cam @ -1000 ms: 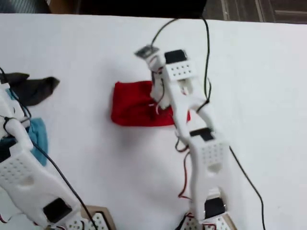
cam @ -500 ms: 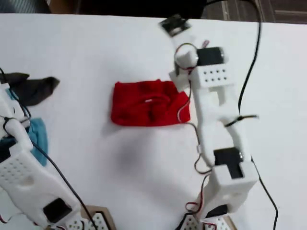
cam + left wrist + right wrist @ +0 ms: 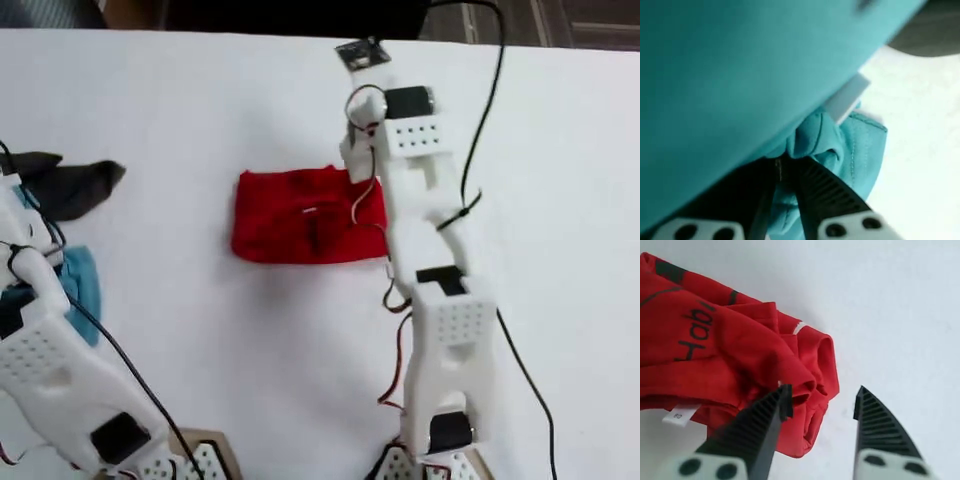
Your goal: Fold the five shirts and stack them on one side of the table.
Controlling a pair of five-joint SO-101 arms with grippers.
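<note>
At the table's (image 3: 180, 90) left edge the left arm (image 3: 45, 370) lies stretched from the near edge toward the far one, bent low over a teal shirt (image 3: 82, 285). The left gripper (image 3: 787, 162) has its jaws drawn together on a bunched fold of that shirt. A dark shirt (image 3: 70, 185) lies crumpled just beyond it, also by the left edge. In the middle of the table sits the folded red shirt (image 3: 285, 215). The right arm (image 3: 450, 340) reaches from the near edge along the shirt's right side. The right gripper (image 3: 822, 392) points down at the shirt's right end, jaws apart, one over the cloth, the other over bare table. Half a second ago this arm stood further right, clear of the shirt; it has swung back. The left arm has not moved.
</note>
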